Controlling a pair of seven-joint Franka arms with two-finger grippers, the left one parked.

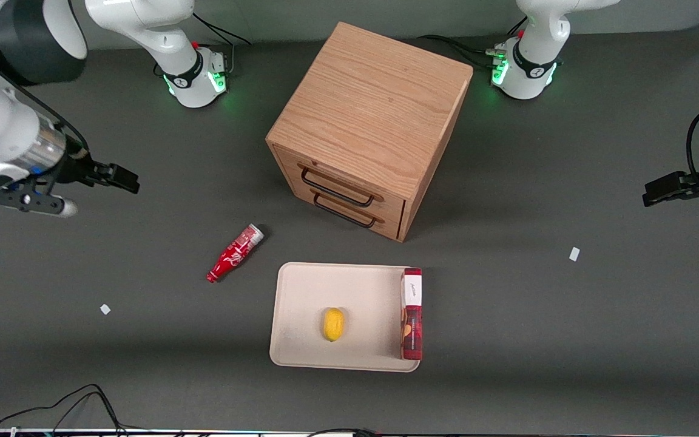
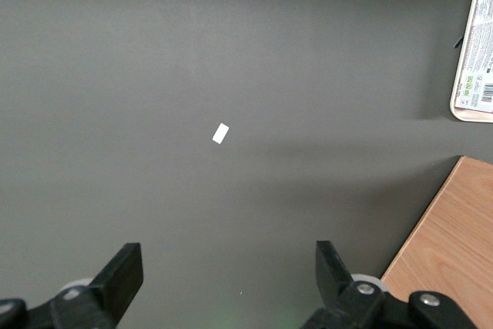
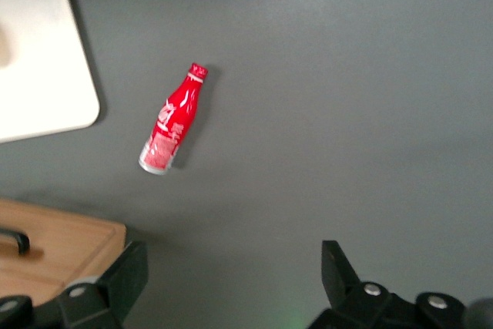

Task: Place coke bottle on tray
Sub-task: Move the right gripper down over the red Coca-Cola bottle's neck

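gripper (image 1: 120, 176) of the working arm hangs above bare tabletop (image 1: 143, 364) toward that arm's end, wrist roughly level and fingers (image 3: 340, 271) spread wide apart, grasping nothing.

coke bottle (image 1: 235, 252) lies on its side on the table, apart from the gripper and nearer the front camera than it, beside the tray (image 1: 301, 315) but not touching it. its cap points toward the front camera and its silvery base toward the wooden drawer cabinet (image 1: 369, 127). white script runs along its red body, too small to read.

on the tray sit 1 yellow lemon (image 1: 334, 324) and 1 dark-red box (image 1: 411, 313) with a white end, along the tray edge toward the parked arm. only the left wrist view shows a printed label with a barcode on that box; the text is illegible. the cabinet's 2 black handles (image 1: 340, 191) show in the front view.
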